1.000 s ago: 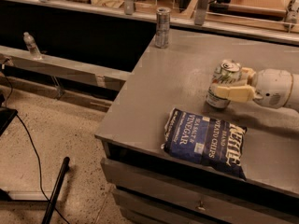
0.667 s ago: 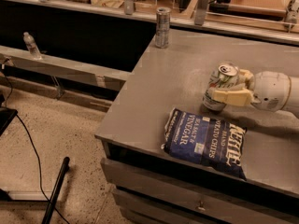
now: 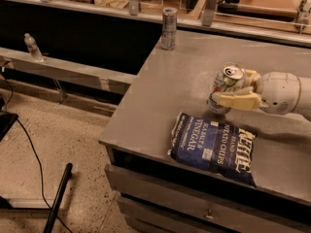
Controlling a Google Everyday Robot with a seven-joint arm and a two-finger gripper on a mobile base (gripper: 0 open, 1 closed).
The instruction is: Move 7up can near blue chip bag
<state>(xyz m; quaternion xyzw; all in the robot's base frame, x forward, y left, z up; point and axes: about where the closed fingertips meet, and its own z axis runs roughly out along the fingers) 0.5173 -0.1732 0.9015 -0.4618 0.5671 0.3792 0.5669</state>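
While the gripper (image 3: 235, 88) is opening around the 7up can (image 3: 222, 85) right of centre, the can has tipped over the last second and edged left.

Its pale fingers (image 3: 239, 101) bracket the can's sides, and the silver top now leans toward the upper right instead of standing straight. The base sits just above the upper edge of the blue chip bag (image 3: 214, 147), near it but apparently not touching, so the task looks almost done and mainly needs letting go. Whether the base rests on the table (image 3: 184, 67) cannot be told. The white wrist reaches in level from the right edge, low over the tabletop. A slim silver can (image 3: 169, 28) stands well apart at upper centre.
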